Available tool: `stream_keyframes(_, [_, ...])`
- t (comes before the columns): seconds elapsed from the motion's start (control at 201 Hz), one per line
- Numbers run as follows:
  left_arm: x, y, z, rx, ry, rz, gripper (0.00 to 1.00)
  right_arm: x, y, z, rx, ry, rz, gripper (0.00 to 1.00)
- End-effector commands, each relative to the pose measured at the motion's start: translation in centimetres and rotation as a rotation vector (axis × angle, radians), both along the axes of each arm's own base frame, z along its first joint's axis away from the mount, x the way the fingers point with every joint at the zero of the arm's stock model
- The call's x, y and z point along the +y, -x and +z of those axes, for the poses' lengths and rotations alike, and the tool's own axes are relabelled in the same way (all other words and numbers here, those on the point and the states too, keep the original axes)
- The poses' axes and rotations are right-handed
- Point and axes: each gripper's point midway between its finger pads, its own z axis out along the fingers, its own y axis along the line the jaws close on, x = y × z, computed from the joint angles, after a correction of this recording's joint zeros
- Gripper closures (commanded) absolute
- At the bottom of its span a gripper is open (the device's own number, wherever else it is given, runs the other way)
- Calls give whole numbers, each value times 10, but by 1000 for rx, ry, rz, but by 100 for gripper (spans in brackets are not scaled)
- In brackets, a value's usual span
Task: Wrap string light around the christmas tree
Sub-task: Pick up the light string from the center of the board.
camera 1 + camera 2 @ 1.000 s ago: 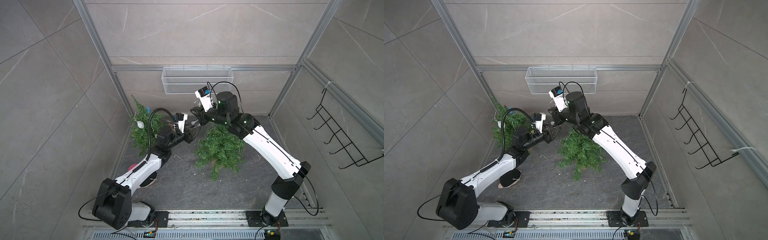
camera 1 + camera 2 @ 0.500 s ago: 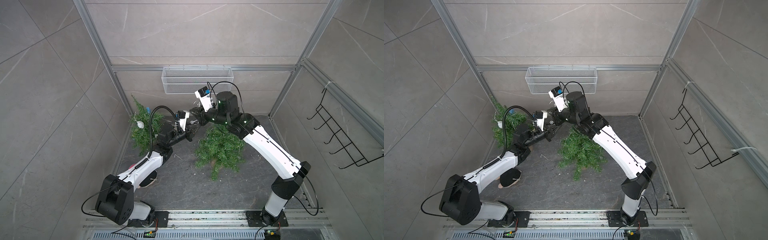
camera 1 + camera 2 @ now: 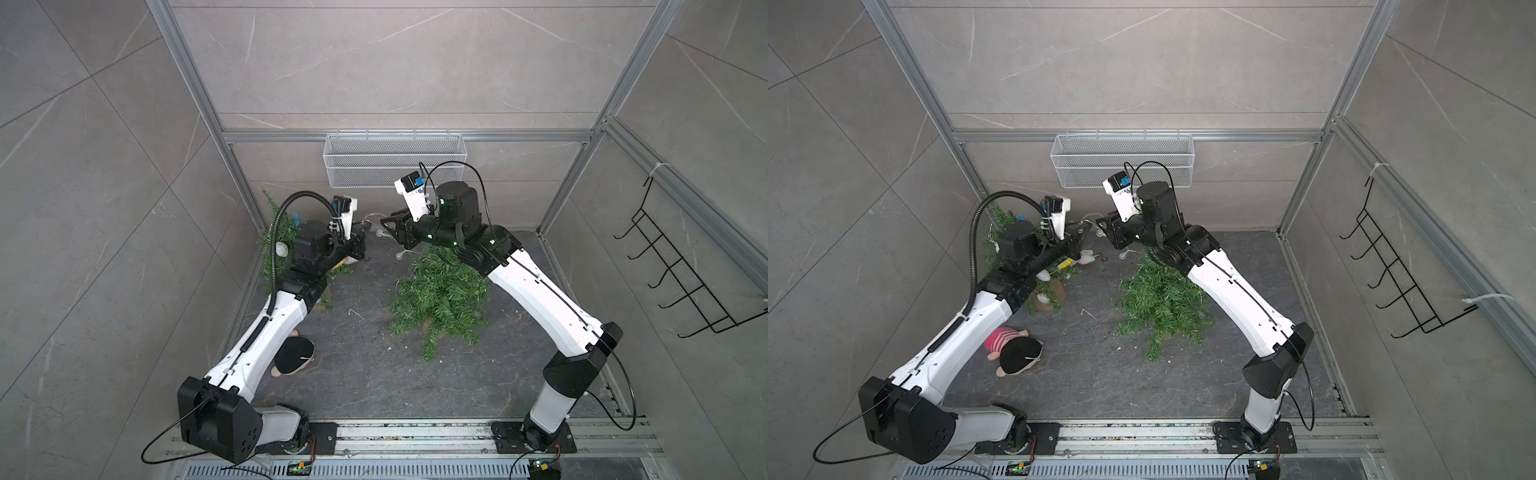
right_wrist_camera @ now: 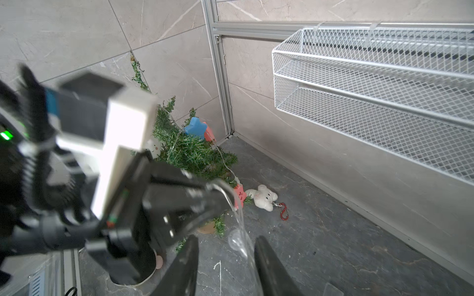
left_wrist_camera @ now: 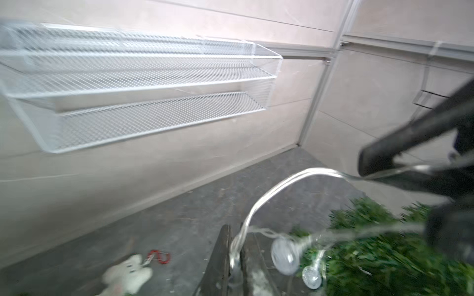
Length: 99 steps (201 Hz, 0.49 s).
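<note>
The string light [image 5: 279,185] is a clear wire with clear bulbs [image 5: 285,252]. My left gripper [image 5: 236,253] is shut on the wire, which arcs away to my right gripper's black fingers [image 5: 400,146]. In the right wrist view the string light [image 4: 241,225] hangs between my right gripper's [image 4: 225,253] open jaws, lying against the right-hand one. In both top views the left gripper [image 3: 365,233] [image 3: 1081,230] and right gripper [image 3: 388,226] [image 3: 1102,224] nearly face each other near the back wall. The green christmas tree [image 3: 440,291] [image 3: 1163,299] stands below the right arm, with wire trailing onto it.
A smaller decorated tree [image 3: 278,232] [image 4: 187,151] stands in the back left corner behind my left arm. A white bunny keychain [image 4: 264,197] lies near it. A plush doll [image 3: 1017,353] lies by the left arm. A white mesh basket [image 3: 392,164] hangs on the back wall.
My left gripper has shut on the wire and drawn back a little from the right gripper. The right gripper's jaws have opened off the wire; its arm has hardly moved.
</note>
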Motion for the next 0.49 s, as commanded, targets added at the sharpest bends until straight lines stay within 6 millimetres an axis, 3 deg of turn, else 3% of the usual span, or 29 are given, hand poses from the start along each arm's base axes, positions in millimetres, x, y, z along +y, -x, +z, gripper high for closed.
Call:
stream_keyframes(0.0, [19, 9, 25, -25, -96, 81, 94, -10, 7, 11, -20, -14, -5, 53])
stream_keyframes(0.134, [15, 12, 25, 22, -88, 52, 94, -13, 10, 8, -13, -9, 1, 50])
stream_keyframes(0.264, [28, 10, 32, 21, -117, 126, 95, -14, 21, 12, -8, -16, 34, 46])
stream_keyframes(0.383, [9, 21, 44, 7, -48, 4, 95, -15, 28, 5, 12, 8, 62, 48])
stream_keyframes(0.488, [-3, 25, 43, 48, -8, -67, 95, -16, 35, -1, 37, 21, 73, 56])
